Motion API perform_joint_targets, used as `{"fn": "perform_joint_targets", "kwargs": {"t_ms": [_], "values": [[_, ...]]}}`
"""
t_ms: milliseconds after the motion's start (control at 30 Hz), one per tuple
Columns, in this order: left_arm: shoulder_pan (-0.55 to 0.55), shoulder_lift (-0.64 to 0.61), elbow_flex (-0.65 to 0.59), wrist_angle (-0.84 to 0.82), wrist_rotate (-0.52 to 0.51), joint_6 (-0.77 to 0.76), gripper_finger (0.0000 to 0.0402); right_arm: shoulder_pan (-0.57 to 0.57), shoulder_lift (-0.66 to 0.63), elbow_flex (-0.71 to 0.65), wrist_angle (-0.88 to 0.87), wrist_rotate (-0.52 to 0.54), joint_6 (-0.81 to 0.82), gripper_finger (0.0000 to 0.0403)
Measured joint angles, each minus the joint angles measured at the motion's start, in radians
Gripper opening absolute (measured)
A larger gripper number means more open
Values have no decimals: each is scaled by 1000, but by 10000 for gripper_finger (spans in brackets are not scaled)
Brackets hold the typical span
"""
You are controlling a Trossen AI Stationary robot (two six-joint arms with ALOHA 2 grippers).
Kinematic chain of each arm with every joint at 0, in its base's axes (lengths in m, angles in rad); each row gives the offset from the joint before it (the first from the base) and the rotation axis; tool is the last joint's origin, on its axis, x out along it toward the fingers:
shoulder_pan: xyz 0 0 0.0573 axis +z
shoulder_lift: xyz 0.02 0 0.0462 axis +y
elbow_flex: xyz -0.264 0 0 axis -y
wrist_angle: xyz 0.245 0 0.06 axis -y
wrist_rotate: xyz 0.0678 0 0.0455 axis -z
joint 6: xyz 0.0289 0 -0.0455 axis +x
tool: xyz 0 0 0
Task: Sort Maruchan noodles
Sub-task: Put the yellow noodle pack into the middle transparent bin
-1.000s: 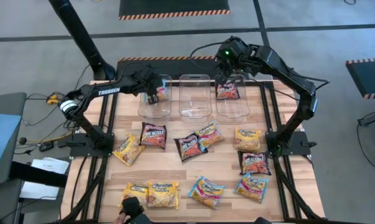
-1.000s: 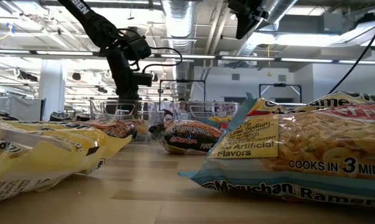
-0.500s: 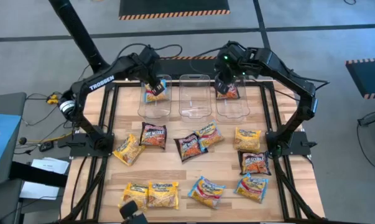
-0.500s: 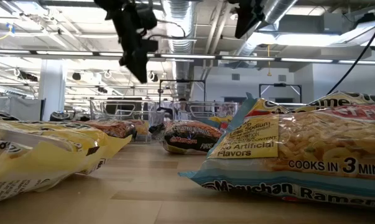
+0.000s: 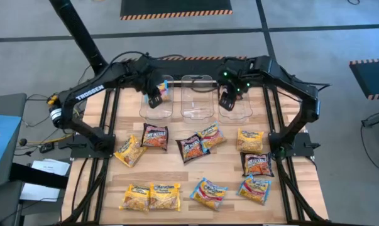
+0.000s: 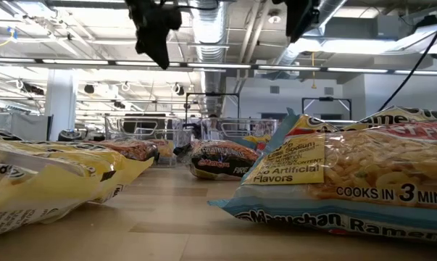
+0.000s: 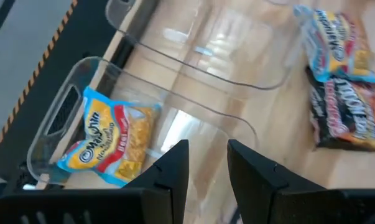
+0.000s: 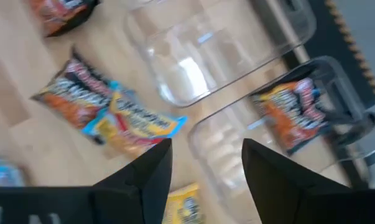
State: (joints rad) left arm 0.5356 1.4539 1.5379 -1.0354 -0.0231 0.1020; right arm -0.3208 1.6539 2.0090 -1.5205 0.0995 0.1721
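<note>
We are working over a wooden tabletop (image 5: 195, 179) with three clear bins along its far edge: the left bin (image 5: 153, 110), the middle bin (image 5: 197, 105) and the right bin (image 5: 242, 112). Ten Maruchan noodles packets are lying loose across the middle and near parts of the tabletop, among them a yellow-orange packet (image 5: 131, 150) toward the left edge, a maroon packet (image 5: 257, 164) toward the right edge and a blue-pink packet (image 5: 208, 193) near the near edge. Two more are already sorted: a blue-pink one (image 7: 109, 146) is lying in the left bin, and a maroon one (image 8: 293, 115) in the right bin; the middle bin is holding nothing. We are judging each packet to be light, crinkly and slippery, with a brittle noodle block inside, so we are advising a gentle pinch across a short edge or a corner seam instead of a squeeze on the middle. The left gripper (image 5: 153, 100) is hovering above the left bin, its fingers (image 7: 175, 168) slightly parted and grasping nothing. The right gripper (image 5: 227, 102) is hanging above the right bin with its fingers (image 8: 150, 171) partly open and released. Compared with one second ago, the right gripper is no longer carrying the maroon packet, and the left gripper is standing higher above the bins.
</note>
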Motion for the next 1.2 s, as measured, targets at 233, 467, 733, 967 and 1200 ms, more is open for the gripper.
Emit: {"fn": "perform_joint_targets", "kwargs": {"t_ms": [233,467,733,967,1200], "values": [[-85,-67,0,-103,14,-50,98,110,0,0,-45,-88,167,220],[-198,-124,0,-146,18,-88,98,257,0,-2,-51,-105,353,219],[-340,-180,-1,-172,17,-168,98,413,2,-2,48,-134,437,219],[-454,-227,-1,-180,15,-204,98,516,4,-2,288,-151,441,219],[-554,-239,-1,-178,11,-277,98,575,44,-4,522,-122,396,219]]}}
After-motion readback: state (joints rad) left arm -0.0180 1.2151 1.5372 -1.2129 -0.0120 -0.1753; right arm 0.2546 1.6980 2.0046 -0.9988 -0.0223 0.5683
